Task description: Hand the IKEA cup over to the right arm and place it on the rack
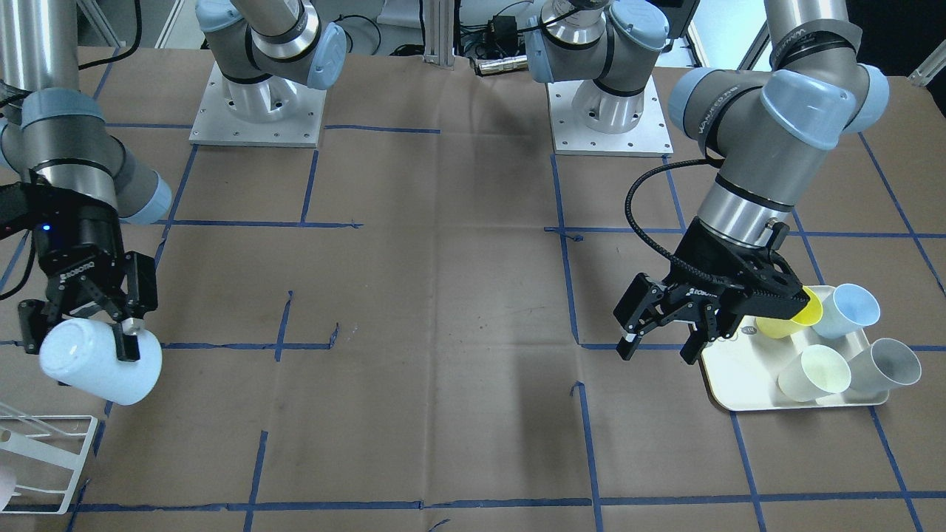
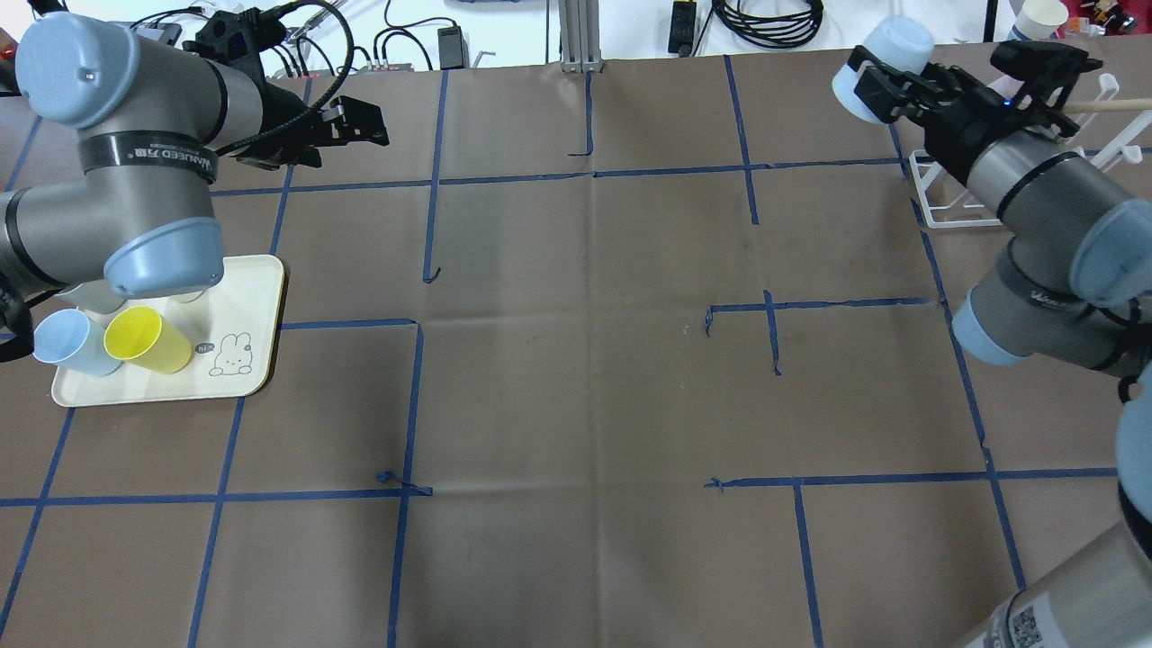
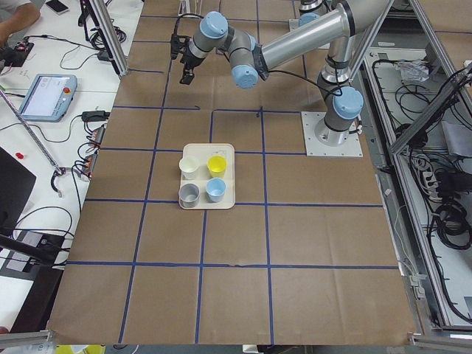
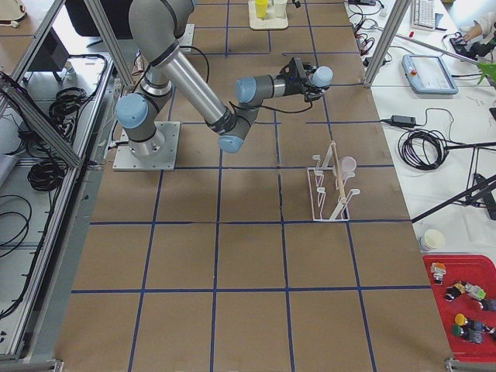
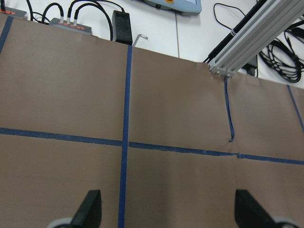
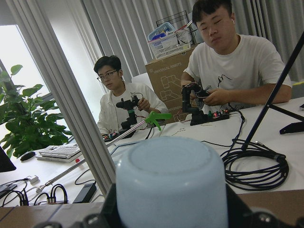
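The right arm [image 1: 70, 166] has its jaws clamped on the cup [image 1: 100, 369] near the rack [image 1: 44, 420], while the left arm [image 1: 743, 199] holds its jaws apart, empty, by the tray [image 1: 739, 373].

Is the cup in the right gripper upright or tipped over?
Neither. The pale cup is upside down in the right gripper, held in the air, not yet on the rack.
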`<state>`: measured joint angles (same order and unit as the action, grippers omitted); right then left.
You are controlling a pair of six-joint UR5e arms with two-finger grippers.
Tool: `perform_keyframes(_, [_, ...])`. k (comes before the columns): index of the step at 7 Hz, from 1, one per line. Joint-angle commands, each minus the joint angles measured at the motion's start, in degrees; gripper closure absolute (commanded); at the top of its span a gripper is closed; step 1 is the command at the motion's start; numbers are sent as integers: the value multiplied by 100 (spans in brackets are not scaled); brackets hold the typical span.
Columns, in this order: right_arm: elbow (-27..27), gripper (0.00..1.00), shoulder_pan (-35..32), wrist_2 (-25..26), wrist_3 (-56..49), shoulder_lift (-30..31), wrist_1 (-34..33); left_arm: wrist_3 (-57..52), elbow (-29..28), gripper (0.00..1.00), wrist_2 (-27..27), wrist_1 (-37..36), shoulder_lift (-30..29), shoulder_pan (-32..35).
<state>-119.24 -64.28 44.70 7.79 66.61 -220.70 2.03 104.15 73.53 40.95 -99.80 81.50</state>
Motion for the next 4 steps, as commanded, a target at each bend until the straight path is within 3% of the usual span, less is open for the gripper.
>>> perform_keyframes(1, [23,60,1002,-758,-952,-60,114,8,-585,1,485,1670,214,164])
perform_keyframes(2, [119,60,1405,-1178,-1355,-113,611,86,-1032,1,722,2723,285,243])
perform_keyframes(4, [566,60,1883,-1262,-2924,-558,1614,148,-1711,1,900,4230,347,279])
